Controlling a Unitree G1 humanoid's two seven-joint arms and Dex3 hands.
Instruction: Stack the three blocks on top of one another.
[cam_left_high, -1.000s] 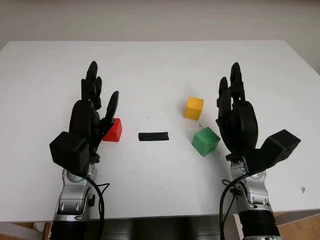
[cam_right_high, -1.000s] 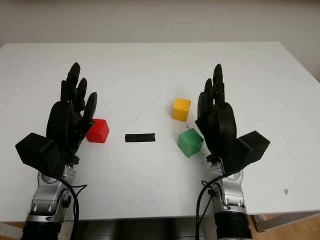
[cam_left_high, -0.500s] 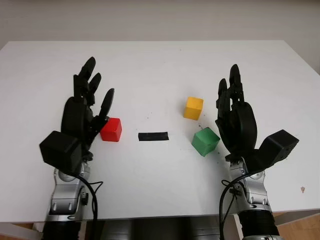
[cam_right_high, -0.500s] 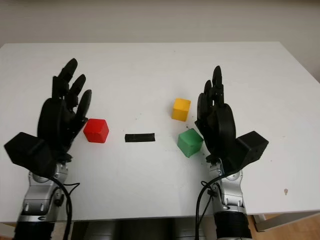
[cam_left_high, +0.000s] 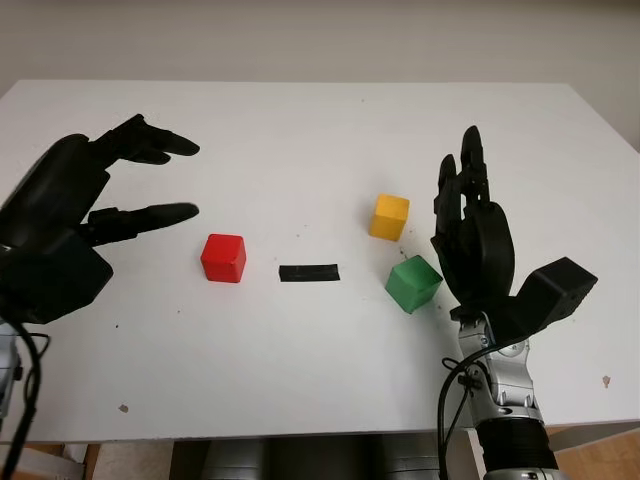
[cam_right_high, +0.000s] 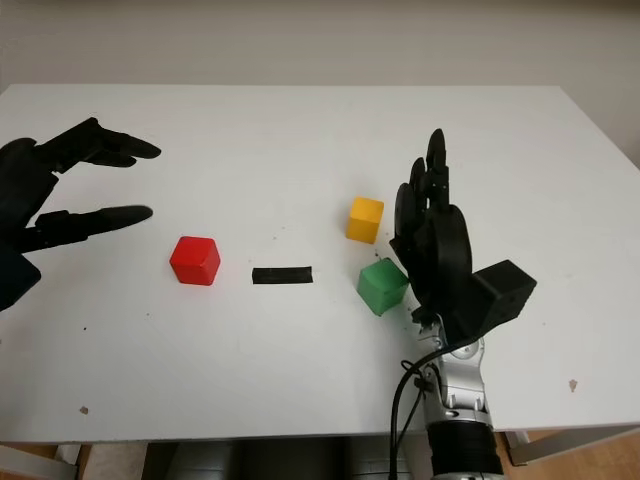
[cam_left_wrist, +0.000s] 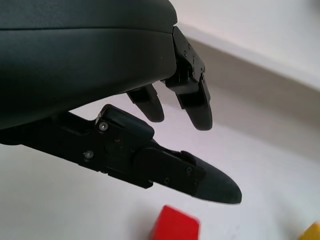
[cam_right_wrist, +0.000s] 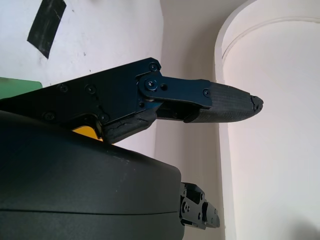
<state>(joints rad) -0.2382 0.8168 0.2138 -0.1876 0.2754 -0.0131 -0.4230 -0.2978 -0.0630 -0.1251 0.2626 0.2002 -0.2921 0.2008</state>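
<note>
1. The tabletop (cam_left_high: 300, 130) is white, and three blocks lie on it, each standing alone with none stacked.
2. The red block (cam_left_high: 223, 258) sits left of centre.
3. A strip of black tape (cam_left_high: 309, 272) lies flat just to the right of the red block, between it and the other two blocks.
4. The yellow block (cam_left_high: 388, 216) sits right of centre, farther away than the tape.
5. The green block (cam_left_high: 413, 283) sits nearer than the yellow one and slightly to its right, close to it but not touching.
6. The left hand (cam_left_high: 60, 225) is raised over the left side of the tabletop, well to the left of the red block; its fingers (cam_left_high: 150, 212) reach toward the right, released, with nothing between them.
7. In the left wrist view the same fingers (cam_left_wrist: 200, 177) stretch out above the red block (cam_left_wrist: 176, 225), apart from it, and a corner of the yellow block (cam_left_wrist: 312, 233) shows at the edge.
8. The right hand (cam_left_high: 475, 240) stands at the right, just beside the green block on its right side, its back toward the camera and its fingers (cam_left_high: 468, 160) pointing to the far edge; it is released and holds nothing.
9. I cannot tell whether the right hand touches the green block.
</note>
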